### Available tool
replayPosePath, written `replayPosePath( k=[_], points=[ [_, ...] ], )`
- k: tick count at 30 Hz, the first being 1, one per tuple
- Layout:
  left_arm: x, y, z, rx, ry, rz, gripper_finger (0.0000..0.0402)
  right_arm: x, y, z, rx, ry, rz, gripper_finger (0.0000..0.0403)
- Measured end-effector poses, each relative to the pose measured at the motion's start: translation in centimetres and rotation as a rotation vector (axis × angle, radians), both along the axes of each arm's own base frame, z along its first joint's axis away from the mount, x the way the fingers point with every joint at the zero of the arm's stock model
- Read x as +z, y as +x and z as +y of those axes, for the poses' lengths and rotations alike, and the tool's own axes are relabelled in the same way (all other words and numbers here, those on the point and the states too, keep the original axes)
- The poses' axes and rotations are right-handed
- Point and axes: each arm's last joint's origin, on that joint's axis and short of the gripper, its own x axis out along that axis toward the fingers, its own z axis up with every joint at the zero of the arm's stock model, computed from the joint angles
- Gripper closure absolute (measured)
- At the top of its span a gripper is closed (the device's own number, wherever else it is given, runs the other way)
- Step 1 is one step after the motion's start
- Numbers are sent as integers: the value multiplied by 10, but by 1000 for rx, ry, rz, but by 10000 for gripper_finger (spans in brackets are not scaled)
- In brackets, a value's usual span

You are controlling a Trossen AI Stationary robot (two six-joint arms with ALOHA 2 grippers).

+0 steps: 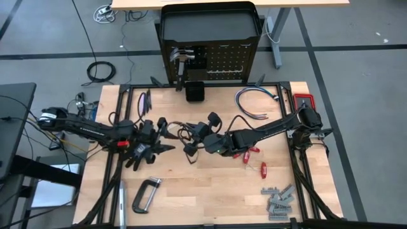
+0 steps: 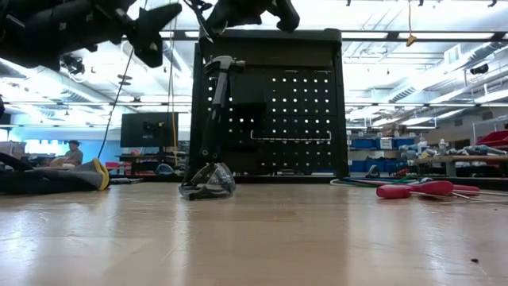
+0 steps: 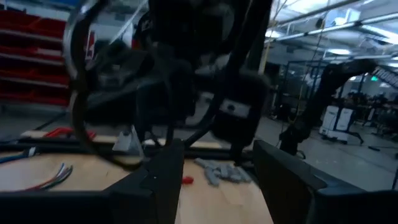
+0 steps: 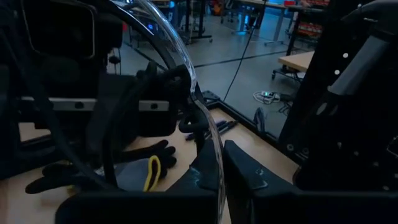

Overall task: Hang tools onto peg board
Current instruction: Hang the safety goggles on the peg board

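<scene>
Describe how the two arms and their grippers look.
Both arms are black, slender and jointed, each ending in a gripper with two flat dark fingers. The left arm has a red band near its wrist. The right arm shows a small green-lit spot near its gripper.

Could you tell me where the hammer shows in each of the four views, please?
High view: the hammer hangs on the peg board, at its left part, top centre.
Low view: hammer left of centre, head up, on the peg board.
Left wrist view: not in it.
Right wrist view: at the upper right edge, on the peg board.
Shared landmark: the peg board.
</scene>
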Motion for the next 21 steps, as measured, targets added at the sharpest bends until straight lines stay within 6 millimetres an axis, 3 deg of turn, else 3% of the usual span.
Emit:
replayPosePath(
  k=[21],
  points=[
    [13,-6,-10,-94,-4,-138,204,0,1,-7,-31,54,-40,385]
  ],
)
